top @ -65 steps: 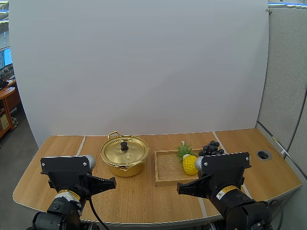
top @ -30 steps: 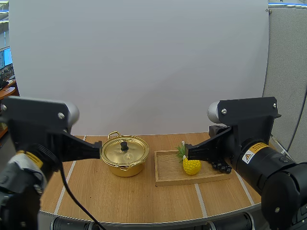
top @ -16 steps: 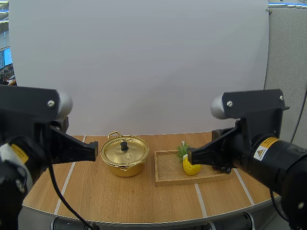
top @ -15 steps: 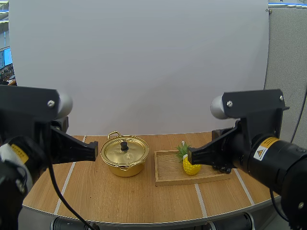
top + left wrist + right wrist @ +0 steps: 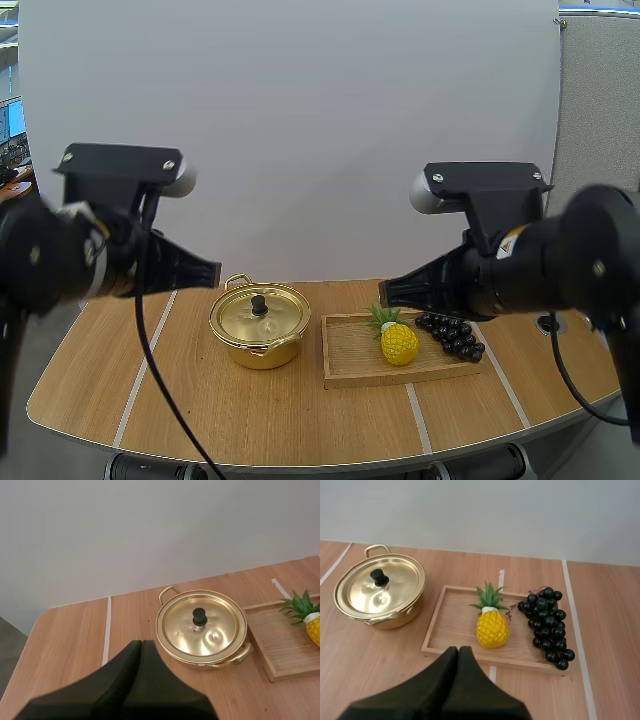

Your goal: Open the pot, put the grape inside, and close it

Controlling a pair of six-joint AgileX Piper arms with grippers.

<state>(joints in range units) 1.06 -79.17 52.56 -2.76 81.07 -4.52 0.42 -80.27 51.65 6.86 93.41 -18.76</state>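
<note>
A gold pot (image 5: 259,325) with its lid (image 5: 200,625) on and a black knob (image 5: 379,576) stands on the table left of a wooden tray (image 5: 352,350). A bunch of dark grapes (image 5: 450,333) (image 5: 547,625) lies at the tray's right end. My left gripper (image 5: 215,272) (image 5: 141,645) hovers high, up and left of the pot, its fingers together as one wedge. My right gripper (image 5: 384,293) (image 5: 458,651) hangs shut above the tray's near side, nothing in it.
A yellow toy pineapple (image 5: 397,340) (image 5: 491,622) lies in the tray between the bare wood and the grapes. A round cable hole (image 5: 548,323) sits in the table at far right. The table's front edge curves close below the tray.
Both arms have risen almost straight up over the table. The grapes, hidden by the right arm before, now show. Pot, tray and fruit stayed put.
</note>
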